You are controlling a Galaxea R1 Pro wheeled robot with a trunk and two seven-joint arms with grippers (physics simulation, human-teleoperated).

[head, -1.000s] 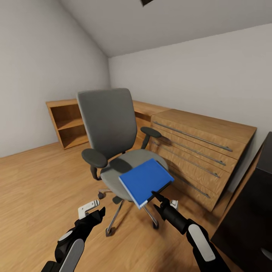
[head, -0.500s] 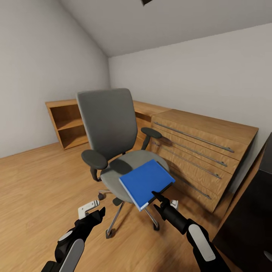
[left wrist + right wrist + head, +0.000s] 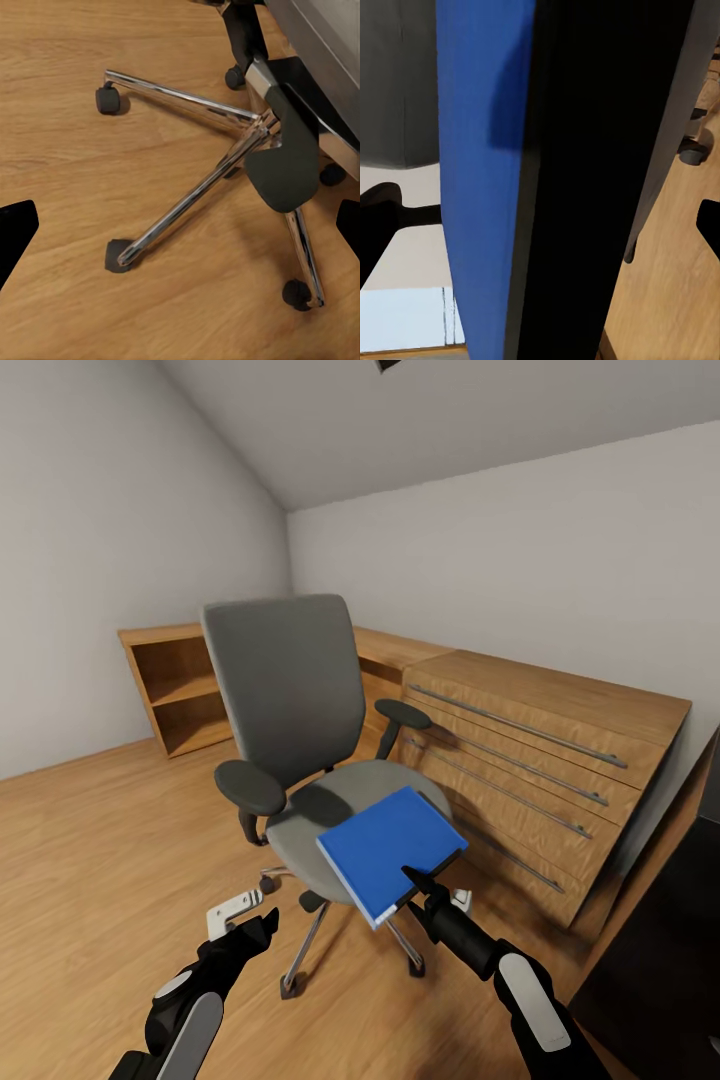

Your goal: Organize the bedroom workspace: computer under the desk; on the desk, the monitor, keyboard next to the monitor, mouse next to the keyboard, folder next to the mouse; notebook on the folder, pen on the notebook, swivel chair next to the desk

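The grey swivel chair [image 3: 285, 680] stands in front of me on the wood floor. The blue folder [image 3: 390, 845] hangs tilted over the front edge of its seat. My right gripper [image 3: 415, 882] is open around the folder's near edge. In the right wrist view the folder [image 3: 480, 187] runs between the fingers of the right gripper [image 3: 540, 217]. My left gripper [image 3: 246, 917] hovers open low at the chair's left, above its chrome base [image 3: 195, 187]; the left gripper [image 3: 180, 225] holds nothing. A black corner of the desk [image 3: 670, 960] shows at the right edge.
A light-wood drawer unit [image 3: 530, 750] runs along the wall right behind the chair. A low open shelf unit [image 3: 185, 690] stands in the back left corner. Open wood floor [image 3: 90, 860] lies to the left. The chair's castors [image 3: 107, 100] spread near my left arm.
The whole view has shifted slightly, so the camera moved. The folder stays between my open right fingers at nearly the same spot. The left arm has not moved.
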